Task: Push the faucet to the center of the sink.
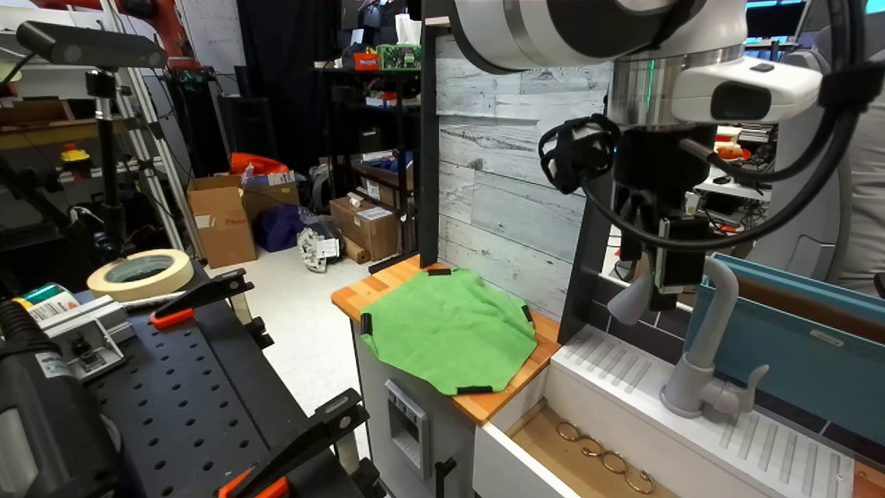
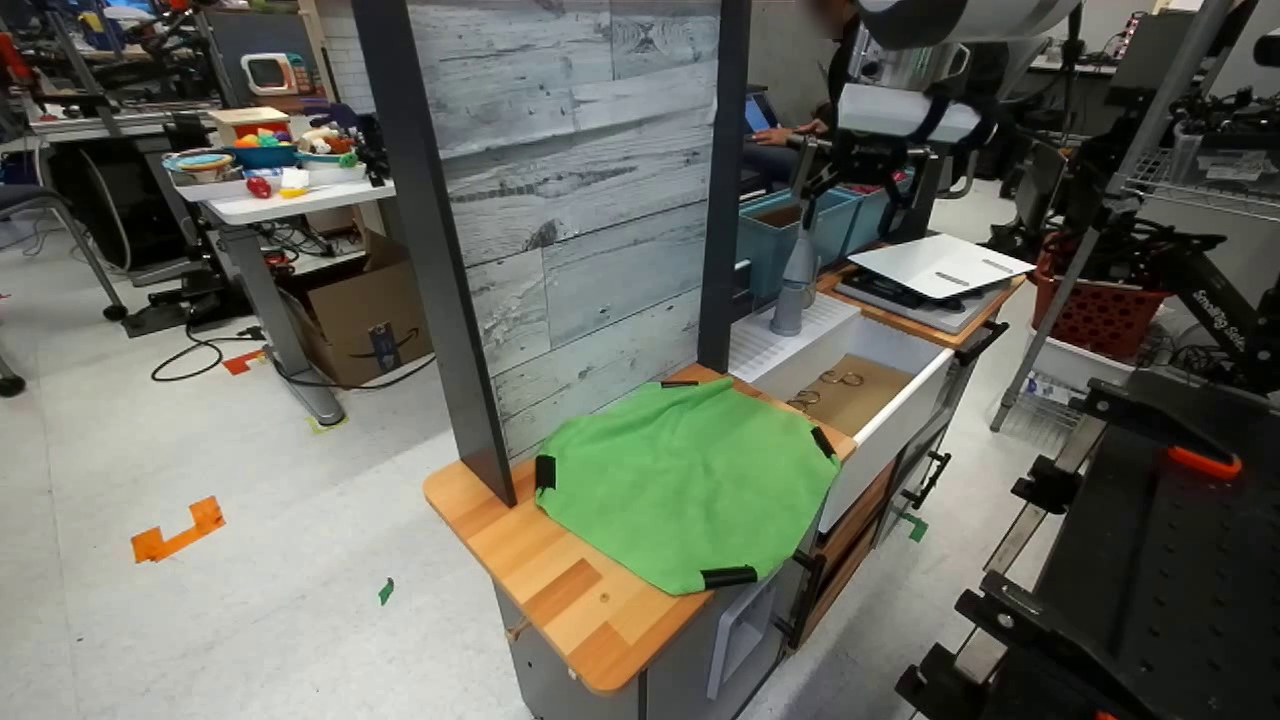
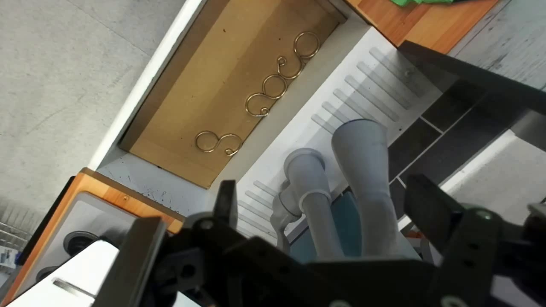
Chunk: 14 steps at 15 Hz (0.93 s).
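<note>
While a flat white board [image 3: 85, 273] covers part of a grey burner panel [image 3: 98, 213] beyond the left end of the white rectangular sink [image 3: 279, 119] in the wrist view, curled gold-coloured metal rings [image 3: 283, 77] lie on the sink's brown floor along its back wall.

Next, on the sink's ridged back ledge [image 3: 343, 76], stands the smooth grey faucet [image 3: 318, 209], its lever [image 3: 281, 215] toward the panel; its flared spout [image 3: 362, 157] hangs the opposite way, at the rear of the ledge and not over the basin.

The black two-fingered hand [image 3: 323, 189] has its fingers well apart, reaching either side of the faucet in that view; whether one touches it, I cannot tell.

By my reading the push itself is yet to be made. It should go best with one finger flat against the spout's outer side, well out from the base [image 3: 305, 164] for leverage, swept in a slow arc toward the sink's middle. A straight shove could slip off or strain the faucet. Stop once the spout hangs over the centre of the brown floor, between front and back walls.
</note>
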Tool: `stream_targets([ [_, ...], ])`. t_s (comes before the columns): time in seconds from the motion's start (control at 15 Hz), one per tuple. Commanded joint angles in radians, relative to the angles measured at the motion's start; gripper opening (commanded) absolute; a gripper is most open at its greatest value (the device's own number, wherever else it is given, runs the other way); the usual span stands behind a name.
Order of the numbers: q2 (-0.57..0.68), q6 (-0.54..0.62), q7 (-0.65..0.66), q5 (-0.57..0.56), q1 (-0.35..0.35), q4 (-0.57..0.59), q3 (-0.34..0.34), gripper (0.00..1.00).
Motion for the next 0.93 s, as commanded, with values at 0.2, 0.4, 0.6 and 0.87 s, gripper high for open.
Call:
stream_targets([
  [0.2,0.103,-0.031,0.045,0.047,0.006,0.157,-0.008,1.0],
  [0.4,0.129,-0.041,0.047,0.048,0.005,0.193,-0.01,0.73],
  [0.6,0.143,-0.053,0.036,0.054,-0.003,0.216,-0.003,0.55],
  [0.87,0.148,-0.072,0.024,0.056,-0.011,0.233,0.003,0.24],
])
